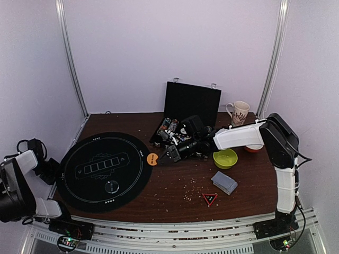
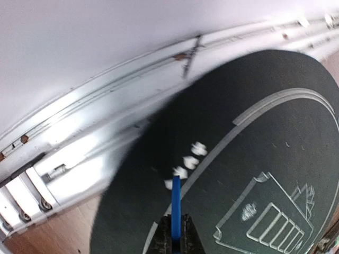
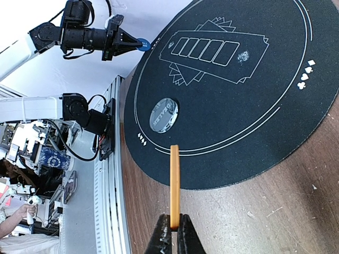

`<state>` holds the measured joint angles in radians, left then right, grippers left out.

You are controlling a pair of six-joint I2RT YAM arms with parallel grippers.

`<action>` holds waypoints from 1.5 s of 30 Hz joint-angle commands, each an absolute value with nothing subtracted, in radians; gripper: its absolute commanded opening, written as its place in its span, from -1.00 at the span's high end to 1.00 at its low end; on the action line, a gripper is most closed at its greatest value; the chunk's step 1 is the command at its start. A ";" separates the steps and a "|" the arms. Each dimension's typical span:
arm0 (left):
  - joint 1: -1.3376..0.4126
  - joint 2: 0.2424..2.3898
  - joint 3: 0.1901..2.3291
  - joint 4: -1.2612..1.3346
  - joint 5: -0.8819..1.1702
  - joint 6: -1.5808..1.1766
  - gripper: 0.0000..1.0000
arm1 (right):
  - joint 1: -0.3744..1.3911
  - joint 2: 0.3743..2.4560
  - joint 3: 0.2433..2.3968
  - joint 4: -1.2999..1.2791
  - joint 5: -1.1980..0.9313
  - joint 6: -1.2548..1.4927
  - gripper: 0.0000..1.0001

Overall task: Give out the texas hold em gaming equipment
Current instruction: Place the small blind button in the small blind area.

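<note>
L gripper (image 2: pixel 176 232) was clamped on a small blue round chip (image 2: pixel 176 203), seen edge-on, w/ most of the disc sticking out past the fingertips. It hung over the rim of the round black felt poker mat (image 2: pixel 254 159), nr the white suit marks. From the R wrist view that gripper sat just off the mat's left edge.

R gripper (image 3: pixel 172 222) was pinched tight on a thin orange round chip (image 3: pixel 174 182), also edge-on. The chip was at the mat's right rim, above the dark-brown wooden table (image 3: pixel 296 211); couldn't tell if it touched anything below. In the top view it showed btw the mat and the open black case (image 1: pixel 190 103), which held a jumble of more chips (image 1: pixel 170 127). The R arm (image 1: pixel 238 136) stretched across in front of the case.

A clear round disc (image 1: pixel 112 186) lay flat on the mat inside the printed oval, on the near side of the row of five card outlines. A grey-blue-backed deck of cards (image 1: pixel 224 182) lay on the table to the right, nr a yellow-green bowl (image 1: pixel 225 158) and a red-black triangular marker (image 1: pixel 210 199). A patterned white mug (image 1: pixel 238 112) stood at the back right, beside the case
</note>
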<state>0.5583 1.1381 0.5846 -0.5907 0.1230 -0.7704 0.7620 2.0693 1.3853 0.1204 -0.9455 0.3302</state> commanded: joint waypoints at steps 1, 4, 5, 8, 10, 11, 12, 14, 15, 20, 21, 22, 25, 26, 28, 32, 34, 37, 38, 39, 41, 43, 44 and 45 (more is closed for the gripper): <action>0.633 1.153 0.516 -0.454 0.215 -0.770 1.00 | 0.758 2.028 1.417 0.070 -0.975 0.281 1.00; 0.637 1.151 0.510 -0.440 0.204 -0.765 1.00 | 0.755 2.030 1.423 0.054 -0.969 0.270 1.00; 0.640 1.154 0.509 -0.439 0.203 -0.763 1.00 | 0.755 2.031 1.425 0.054 -0.970 0.270 1.00; 0.647 1.153 0.478 -0.398 0.259 -0.775 1.00 | 0.755 2.035 1.432 0.055 -0.977 0.272 1.00; 0.647 1.151 0.464 -0.385 0.269 -0.784 1.00 | 0.755 2.034 1.434 0.054 -0.977 0.271 1.00; 0.649 1.152 0.462 -0.396 0.259 -0.785 1.00 | 0.755 2.034 1.435 0.052 -0.977 0.269 1.00; 0.651 1.156 0.464 -0.416 0.243 -0.785 1.00 | 0.754 2.034 1.438 0.048 -0.976 0.267 1.00; 0.661 1.156 0.464 -0.449 0.214 -0.793 1.00 | 0.754 2.033 1.440 0.045 -0.977 0.265 1.00; 0.664 1.152 0.464 -0.461 0.199 -0.797 1.00 | 0.754 2.031 1.440 0.044 -0.978 0.265 1.00; 0.666 1.144 0.478 -0.540 0.139 -0.814 0.67 | 0.753 2.028 1.440 0.040 -0.978 0.260 1.00; 0.666 1.143 0.481 -0.552 0.126 -0.815 0.58 | 0.753 2.028 1.441 0.040 -0.978 0.261 1.00; 0.666 1.141 0.484 -0.564 0.114 -0.818 0.47 | 0.754 2.028 1.441 0.041 -0.981 0.262 1.00; 0.666 1.134 0.491 -0.584 0.103 -0.826 0.29 | 0.754 2.027 1.443 0.049 -0.988 0.269 1.00; 0.666 1.136 0.494 -0.591 0.101 -0.829 0.23 | 0.754 2.027 1.445 0.048 -0.987 0.269 1.00; 0.666 1.137 0.504 -0.594 0.102 -0.831 0.11 | 0.753 2.025 1.447 0.045 -0.984 0.267 1.00; 0.666 1.133 0.534 -0.637 0.075 -0.833 -0.17 | 0.754 2.024 1.458 0.034 -0.980 0.268 1.00; 0.665 1.127 0.549 -0.654 0.078 -0.833 -0.28 | 0.753 2.021 1.464 0.028 -0.976 0.270 1.00; 0.662 1.122 0.575 -0.665 0.122 -0.834 -0.33 | 0.753 2.011 1.481 0.003 -0.952 0.260 1.00; 0.655 1.120 0.589 -0.666 0.132 -0.832 -0.33 | 0.755 2.008 1.488 -0.009 -0.946 0.256 1.00; 0.637 1.120 0.608 -0.668 0.130 -0.829 -0.34 | 0.755 2.006 1.496 -0.018 -0.941 0.253 1.00; 0.564 1.117 0.660 -0.670 0.108 -0.829 -0.37 | 0.756 1.999 1.514 -0.036 -0.930 0.250 1.00; 0.481 1.106 0.727 -0.676 0.057 -0.835 -0.40 | 0.755 1.999 1.538 -0.059 -0.924 0.246 1.00; 0.440 1.097 0.764 -0.676 0.030 -0.838 -0.42 | 0.757 2.001 1.551 -0.069 -0.922 0.244 1.00; 0.405 1.085 0.812 -0.676 0.003 -0.841 -0.44 | 0.757 2.001 1.563 -0.078 -0.922 0.242 1.00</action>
<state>0.5217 1.1336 0.6651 -0.6903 0.0879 -0.8272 0.7586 2.0514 1.5024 -0.0284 -0.9401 0.2623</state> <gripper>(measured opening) 0.705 0.040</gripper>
